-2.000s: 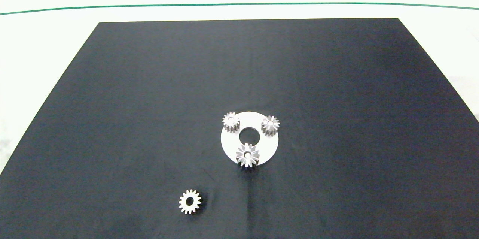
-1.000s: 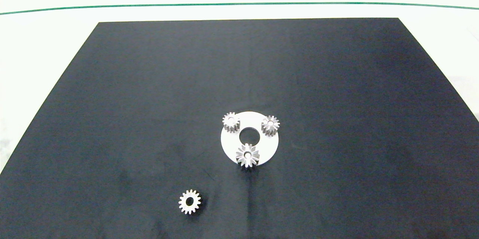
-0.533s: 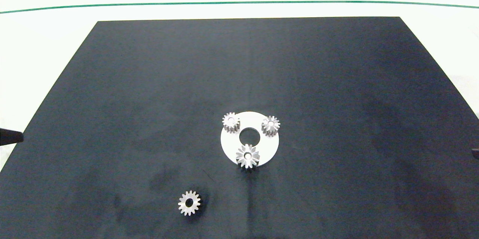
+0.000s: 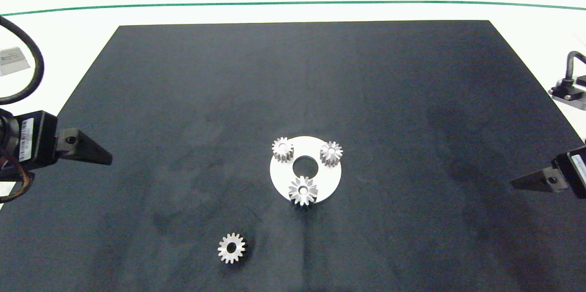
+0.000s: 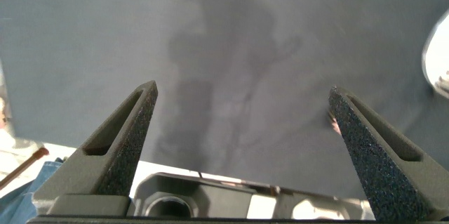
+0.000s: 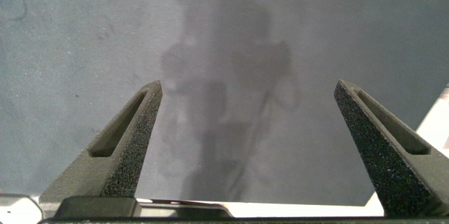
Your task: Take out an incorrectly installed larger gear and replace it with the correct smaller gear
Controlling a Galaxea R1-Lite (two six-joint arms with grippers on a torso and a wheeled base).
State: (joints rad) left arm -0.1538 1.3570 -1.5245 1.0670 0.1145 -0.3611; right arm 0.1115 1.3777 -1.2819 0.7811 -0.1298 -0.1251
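A dark mat [image 4: 183, 77] covers the surface. On the disc [image 4: 330, 180], the larger gear [image 4: 302, 190] sits wrongly; the smaller gear [image 4: 231, 248] waits nearby. The left gripper [image 4: 103, 158] and the right gripper [image 4: 517, 183] flank the disc well apart, jaws apart, ready.

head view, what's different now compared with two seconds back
Both arms have come into view. The left gripper has reached in from the left edge over the black mat, and the right gripper from the right edge. Both are open and empty. The larger gear on the white disc and the loose smaller gear have not moved.
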